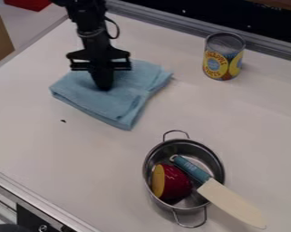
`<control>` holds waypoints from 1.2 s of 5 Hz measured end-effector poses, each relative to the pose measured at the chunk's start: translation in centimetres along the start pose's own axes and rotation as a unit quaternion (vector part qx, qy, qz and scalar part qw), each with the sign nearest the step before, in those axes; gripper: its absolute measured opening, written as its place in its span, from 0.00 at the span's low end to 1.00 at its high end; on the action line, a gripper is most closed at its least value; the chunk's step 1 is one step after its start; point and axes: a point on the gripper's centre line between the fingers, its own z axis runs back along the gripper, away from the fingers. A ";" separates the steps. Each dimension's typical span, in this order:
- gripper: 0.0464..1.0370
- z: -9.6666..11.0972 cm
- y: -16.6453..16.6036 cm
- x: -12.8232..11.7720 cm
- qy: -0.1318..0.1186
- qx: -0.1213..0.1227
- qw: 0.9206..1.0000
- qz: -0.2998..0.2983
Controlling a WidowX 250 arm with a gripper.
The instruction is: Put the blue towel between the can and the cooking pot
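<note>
A folded blue towel (132, 97) lies on the far left of a pale surface (250, 118), the black arm's hand (104, 86) poised upright over its layers, the tip meeting the cloth inward from the edges. The hand is closed, but whether on a pinch of fabric cannot be told from this angle. The placement makes sense for a grip: a point well inside the cloth should let the bundle move fairly evenly, though soft layers may slip or unfold if only the top one is caught.

At the far right, a can (223, 61) with a yellow label stands upright on its base, while the metal cooking pot (172, 147) sits nearer, right of centre. Together they mark the two ends of the gap where the towel is due; it lies to the left of that gap, so the job remains to be done. The likely next move is a slide to the right along the surface.

Inside the pot, a red-and-yellow piece (173, 182) lies beside a toy knife (232, 203), whose teal handle is down in the bowl and whose cream blade juts over the near right rim, evidently too long to lie within. A trailing corner of cloth could snag the pot's far loop.
</note>
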 end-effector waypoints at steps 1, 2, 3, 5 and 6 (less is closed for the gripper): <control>0.01 0.0 -2.8 -1.1 -0.009 -0.006 1.000 0.022; 0.01 -0.1 -4.0 -1.4 -0.014 -0.003 0.999 0.045; 0.01 -0.2 -5.7 -2.4 -0.012 -0.005 0.999 0.041; 0.01 -0.3 -8.2 -2.9 -0.012 -0.011 0.999 0.050; 0.01 -0.3 -9.2 -3.4 -0.010 -0.011 0.999 0.052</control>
